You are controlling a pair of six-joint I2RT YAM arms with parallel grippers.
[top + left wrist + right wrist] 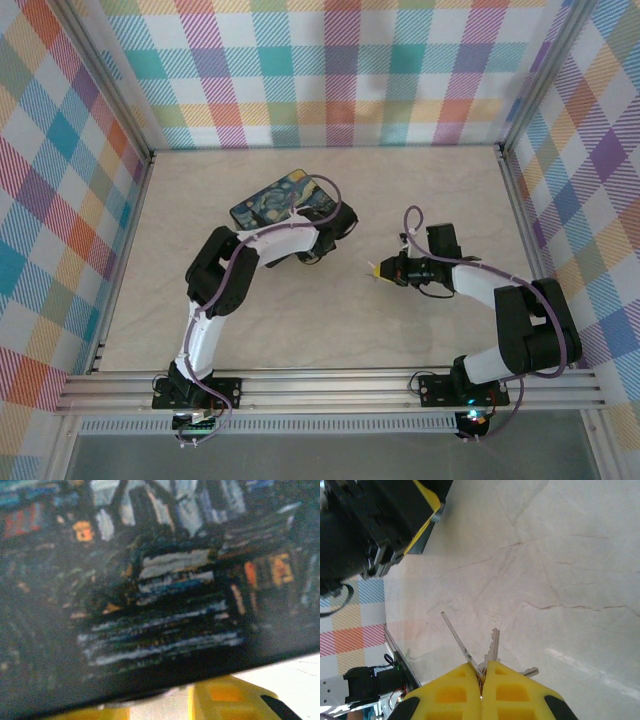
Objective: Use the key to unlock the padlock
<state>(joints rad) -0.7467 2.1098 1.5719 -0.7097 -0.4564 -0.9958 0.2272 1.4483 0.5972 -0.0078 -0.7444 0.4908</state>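
A: Top view?
B: Listed: left gripper at painted tin box; right gripper well apart from both.
A: Left wrist?
B: Box just ahead of fingertips — grip cannot be told.
A: Right wrist?
B: Pinched tight on key, blade jutting forward — likely light, stiff, slippery; best held at the bow.

shiny metal key, smooth marbled table

The table top is pale like stone, with thin brown lines. Three walls stand around it, with bright checks in many colours. A silver rail runs along the near edge.
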